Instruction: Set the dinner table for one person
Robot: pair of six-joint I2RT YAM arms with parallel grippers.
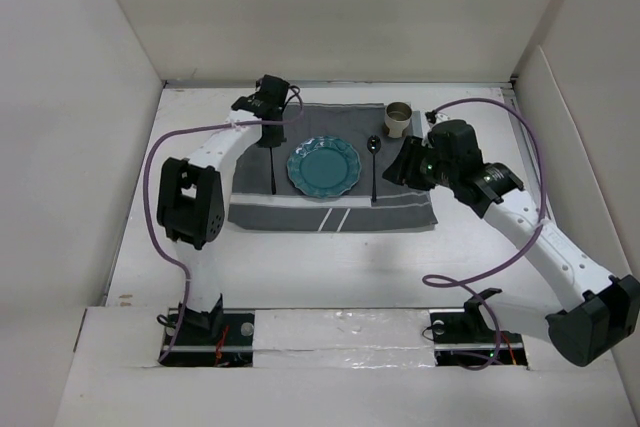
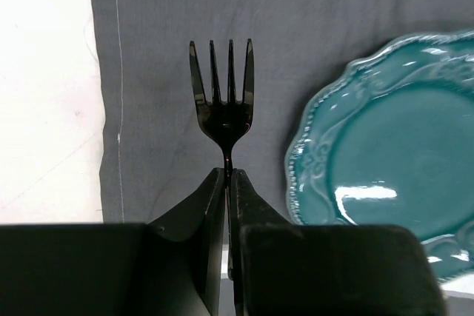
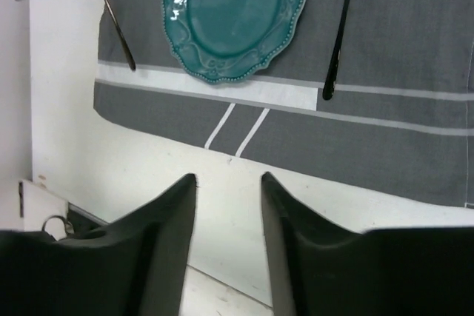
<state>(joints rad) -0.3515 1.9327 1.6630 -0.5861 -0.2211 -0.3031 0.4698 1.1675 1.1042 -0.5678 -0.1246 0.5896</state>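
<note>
The dinner table (image 1: 300, 267) is the broad white surface that fills the walled enclosure, with both arm bases at its near edge. On its far half lies one dark grey cloth (image 1: 258, 213) with pale stripes.

Centred on the cloth is one teal plate (image 1: 323, 167) with a scalloped rim. Just right of it lies one black spoon (image 1: 374, 169), bowl at the far end and handle pointing to the near edge. One beige cup (image 1: 399, 118) stands upright beyond the spoon, near the cloth's far right corner.

One black fork (image 2: 224, 112) is left of the plate, apart from it. The left gripper (image 2: 227, 172) is clamped on its neck just below the four tines.

The right gripper (image 3: 228, 176) hangs over the cloth's right side near the cup — fingers moderately apart, nothing between them.
</note>
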